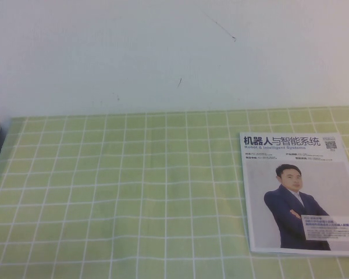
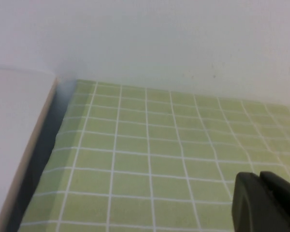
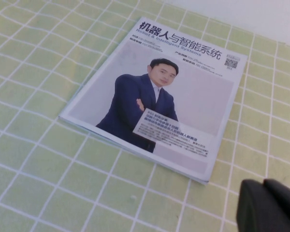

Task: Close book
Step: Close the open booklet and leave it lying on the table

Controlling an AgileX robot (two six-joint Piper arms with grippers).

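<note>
Fingers on both my arms sit pressed together. My left fingers (image 2: pixel 249 195) hang over the tabletop (image 1: pixel 116 192) near its far-left edge, and my right fingers (image 3: pixel 253 200) hover off a corner of the book (image 1: pixel 299 195), not touching. It lies closed, cover up, near right, with open cloth to its left.

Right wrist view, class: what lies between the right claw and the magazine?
Only bare green checked tablecloth, shown in the right wrist view, separates the right claw from the magazine. The left claw hangs over the tablecloth's left side.
</note>
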